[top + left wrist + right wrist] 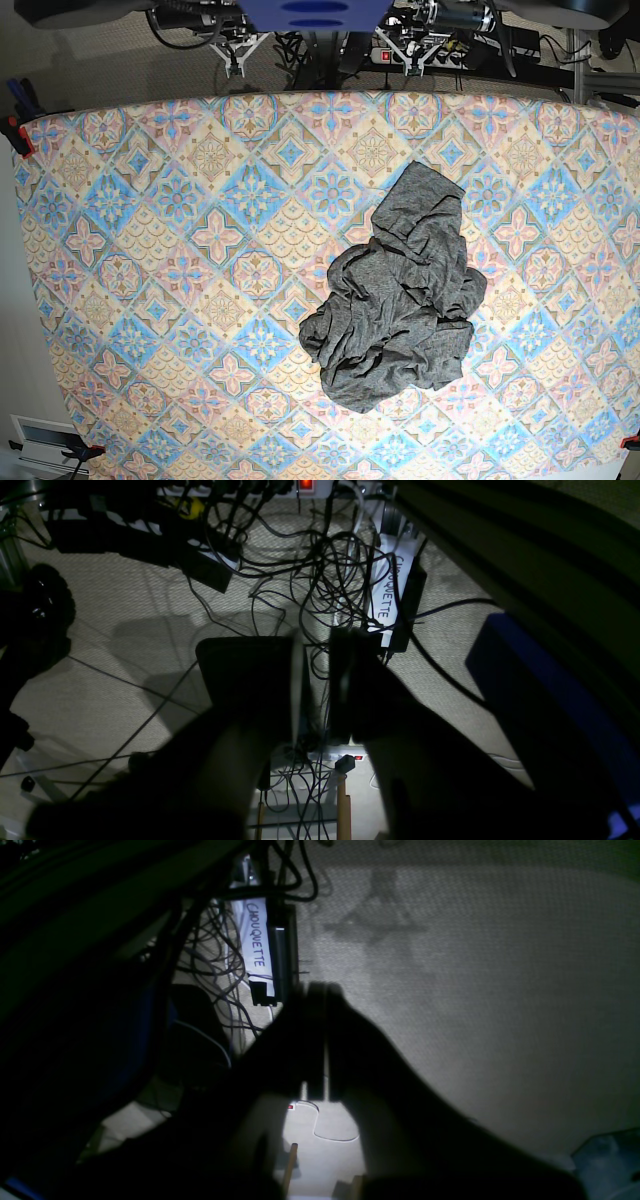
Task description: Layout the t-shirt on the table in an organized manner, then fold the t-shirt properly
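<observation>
The dark grey t-shirt [400, 300] lies crumpled in a wrinkly heap right of the middle of the tile-print table [150, 200]. Both grippers hang beyond the table's far edge, over the floor and well away from the t-shirt. My left gripper [408, 48] sits at the top right of the base view. In its wrist view, the left gripper [317, 645] shows a narrow gap between its dark fingers, with nothing in it. My right gripper [235, 55] is at the top left. Seen from its own wrist, the right gripper [325, 990] has its fingers pressed together and empty. Neither wrist view shows the t-shirt.
Tangled black cables [320, 570] and a power strip with a red switch [305, 485] lie on the carpet behind the table. Among them is a box labelled CHOUQUETTE [257, 950]. A blue robot base [315, 12] stands at the top centre. A clamp [15, 135] grips the table's left edge.
</observation>
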{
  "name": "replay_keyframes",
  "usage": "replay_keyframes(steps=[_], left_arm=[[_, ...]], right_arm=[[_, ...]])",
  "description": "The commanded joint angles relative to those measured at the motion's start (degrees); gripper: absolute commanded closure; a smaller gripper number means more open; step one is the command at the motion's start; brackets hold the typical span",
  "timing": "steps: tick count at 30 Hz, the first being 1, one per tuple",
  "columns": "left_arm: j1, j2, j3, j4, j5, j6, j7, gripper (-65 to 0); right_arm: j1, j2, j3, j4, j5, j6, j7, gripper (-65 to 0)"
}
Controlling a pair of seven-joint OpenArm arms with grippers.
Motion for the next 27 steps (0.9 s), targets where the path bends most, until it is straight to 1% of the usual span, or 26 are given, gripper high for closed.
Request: replay_keyframes(steps=[1,27], left_arm=[[0.56,0.1,-0.16,0.1,-0.01,-0.1,0.21,-8.4],[1.53,0.1,-0.08,0.01,0.25,-0.1,0.12,-8.4]], right_arm=[[-0.23,0.16,0.1,-0.12,0.06,0.21,0.03,-0.1],[-0.32,0.34,0.1,-0.12,0.06,0.21,0.03,0.0]])
